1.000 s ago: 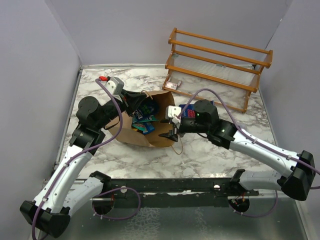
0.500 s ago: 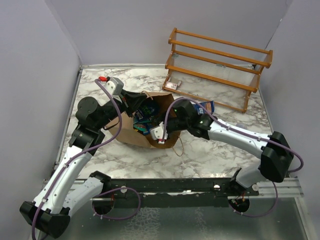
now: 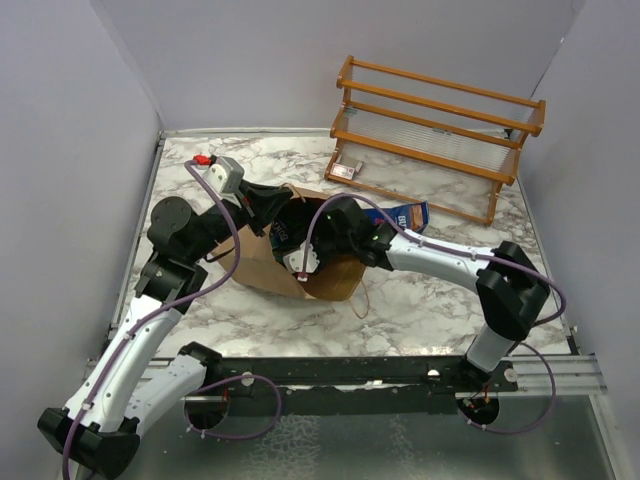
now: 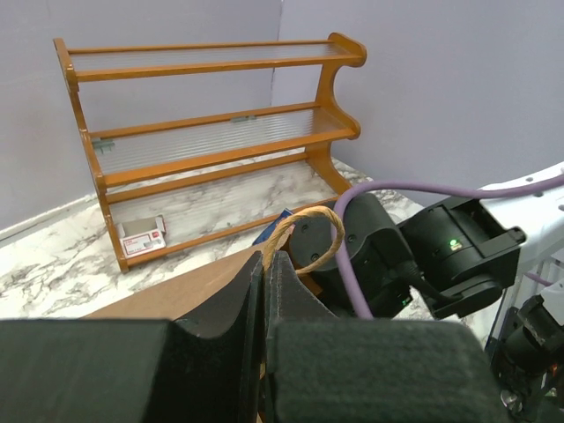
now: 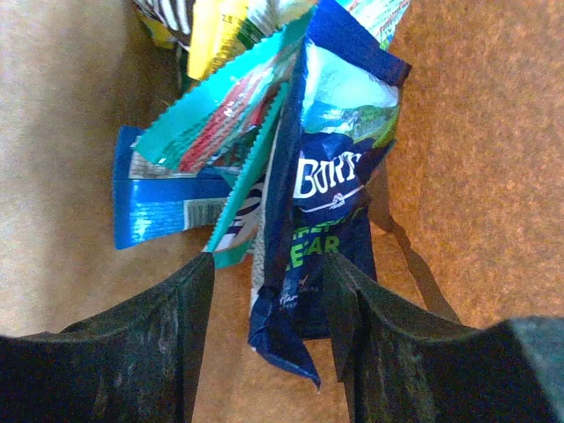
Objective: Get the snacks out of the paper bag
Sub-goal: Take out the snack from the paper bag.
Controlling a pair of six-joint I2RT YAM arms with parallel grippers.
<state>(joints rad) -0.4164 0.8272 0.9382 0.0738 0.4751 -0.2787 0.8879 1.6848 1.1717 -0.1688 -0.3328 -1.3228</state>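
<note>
Out from the near edge, toward the middle of the marbled bench (image 3: 420,300), sits the large brown creased kraft paper bag (image 3: 262,262). The left tool (image 4: 264,262) is pinched together on the bag's thin twisted paper handle (image 4: 310,231). The right tool (image 5: 269,275) is down inside the bag with its fingers apart, one on each side of a glossy dark blue foil packet (image 5: 328,194). That packet overlaps a teal-green saw-edged packet (image 5: 211,123) and a lighter blue one (image 5: 154,203), with a yellow one (image 5: 216,26) deeper in.

The risk, I'd say, is the slick, crinkly foil. Closing here could nip two overlapping packets, or let the blue one slide free. The soft paper wall could snag and drag along, and the skinny handle might tear under a hard pull.

Beyond the bag, another blue packet (image 3: 410,213) lies out on the bench. At the far right corner stands an orange wooden rack with ribbed clear shelves (image 3: 440,130).
</note>
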